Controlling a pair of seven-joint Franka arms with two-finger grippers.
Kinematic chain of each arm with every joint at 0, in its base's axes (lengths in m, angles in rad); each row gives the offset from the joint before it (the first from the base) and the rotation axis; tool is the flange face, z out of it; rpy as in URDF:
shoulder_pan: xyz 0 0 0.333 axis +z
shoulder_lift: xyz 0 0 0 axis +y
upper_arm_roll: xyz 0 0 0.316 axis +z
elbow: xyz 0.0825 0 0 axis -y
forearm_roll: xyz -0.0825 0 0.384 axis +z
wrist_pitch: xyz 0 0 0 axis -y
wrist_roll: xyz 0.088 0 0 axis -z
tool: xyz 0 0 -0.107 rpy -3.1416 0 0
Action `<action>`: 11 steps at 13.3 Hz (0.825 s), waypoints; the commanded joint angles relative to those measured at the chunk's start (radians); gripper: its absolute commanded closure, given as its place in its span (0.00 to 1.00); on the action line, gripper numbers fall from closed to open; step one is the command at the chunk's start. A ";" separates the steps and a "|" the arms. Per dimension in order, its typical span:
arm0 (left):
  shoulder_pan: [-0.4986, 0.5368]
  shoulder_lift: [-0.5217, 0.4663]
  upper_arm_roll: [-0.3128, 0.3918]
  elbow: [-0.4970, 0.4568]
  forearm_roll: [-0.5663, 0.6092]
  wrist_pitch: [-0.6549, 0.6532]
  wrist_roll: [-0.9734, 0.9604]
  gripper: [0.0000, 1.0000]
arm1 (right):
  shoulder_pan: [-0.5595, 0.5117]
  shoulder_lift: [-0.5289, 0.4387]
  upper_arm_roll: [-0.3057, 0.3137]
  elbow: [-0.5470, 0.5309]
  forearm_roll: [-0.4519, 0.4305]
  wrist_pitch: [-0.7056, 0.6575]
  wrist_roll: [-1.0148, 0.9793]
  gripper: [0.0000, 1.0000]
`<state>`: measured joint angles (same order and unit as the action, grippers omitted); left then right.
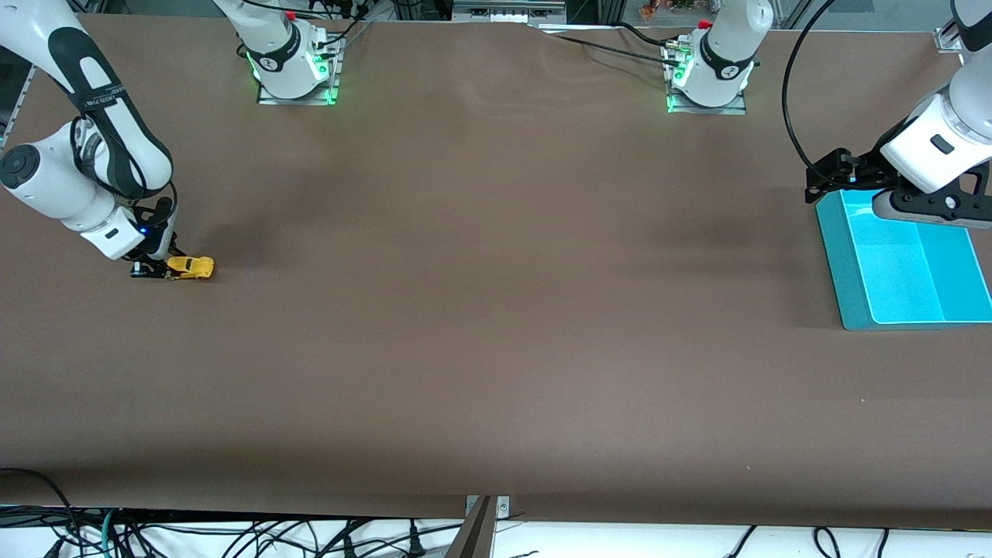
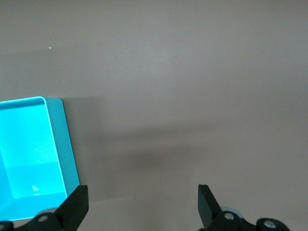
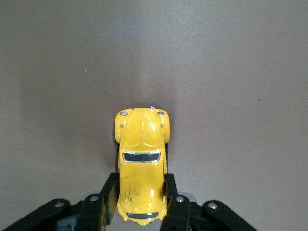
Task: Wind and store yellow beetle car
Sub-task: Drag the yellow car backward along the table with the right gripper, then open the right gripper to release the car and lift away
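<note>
Your right gripper (image 1: 159,269) is down at the table at the right arm's end, its two black fingers (image 3: 107,202) pinching the yellow beetle car (image 1: 191,267) by the sides of its body. In the right wrist view the car (image 3: 141,166) pokes straight out from between the fingers, one end caught between them and the other end free, with two rounded fenders and small chrome dots at that free end. Its paint is glossy and bright, the roof smoothly domed, one dark window a narrow slot with a pale rim, and you can see faint dark scuffs on the panel nearest the fingers. Whether the wheels press on the table or sit just off it you cannot tell. Out from the car, the table (image 1: 496,310) is covered by a flat, matte brown sheet with faint ripples near the arm bases. Your left gripper (image 2: 144,204) waits well apart at the left arm's end, held over the edge of a teal tray (image 1: 849,271), its fingers spread wide. The tray is a shallow rectangular tub of smooth plastic with rounded corners, its inside a brighter cyan. At the table edge nearest the front camera, loose black cables (image 1: 70,531) lie on a pale floor.
</note>
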<state>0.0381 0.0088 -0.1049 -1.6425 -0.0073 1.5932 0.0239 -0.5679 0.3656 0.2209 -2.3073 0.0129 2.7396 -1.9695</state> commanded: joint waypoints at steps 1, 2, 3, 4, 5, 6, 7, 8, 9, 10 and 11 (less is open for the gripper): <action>-0.004 0.008 0.002 0.026 -0.013 -0.021 -0.012 0.00 | -0.020 0.059 0.024 -0.018 -0.002 -0.027 -0.029 0.48; -0.004 0.008 0.002 0.026 -0.013 -0.021 -0.013 0.00 | -0.018 0.053 0.040 0.008 -0.001 -0.072 -0.028 0.34; -0.004 0.008 0.002 0.026 -0.013 -0.021 -0.012 0.00 | -0.018 0.053 0.054 0.037 -0.001 -0.114 -0.020 0.00; -0.004 0.008 0.002 0.026 -0.013 -0.021 -0.013 0.00 | -0.018 0.050 0.066 0.060 0.001 -0.141 -0.017 0.00; -0.004 0.008 0.002 0.026 -0.013 -0.021 -0.013 0.00 | -0.018 0.047 0.083 0.083 0.001 -0.167 0.012 0.00; -0.004 0.008 0.002 0.026 -0.014 -0.021 -0.013 0.00 | -0.018 0.041 0.106 0.118 0.001 -0.219 0.049 0.00; -0.004 0.008 0.002 0.026 -0.013 -0.021 -0.013 0.00 | -0.015 0.039 0.130 0.164 0.001 -0.292 0.093 0.00; -0.004 0.008 0.002 0.026 -0.013 -0.021 -0.013 0.00 | -0.012 0.038 0.161 0.207 -0.005 -0.357 0.139 0.00; -0.004 0.008 0.002 0.026 -0.013 -0.021 -0.013 0.00 | -0.006 0.018 0.196 0.247 -0.014 -0.404 0.185 0.00; -0.004 0.008 0.002 0.026 -0.013 -0.021 -0.013 0.00 | 0.005 -0.009 0.225 0.270 -0.028 -0.447 0.239 0.00; -0.004 0.008 0.002 0.026 -0.013 -0.021 -0.013 0.00 | 0.026 -0.048 0.239 0.296 -0.077 -0.486 0.306 0.00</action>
<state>0.0381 0.0088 -0.1048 -1.6426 -0.0073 1.5932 0.0223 -0.5625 0.3823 0.4238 -2.0582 -0.0089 2.3437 -1.7709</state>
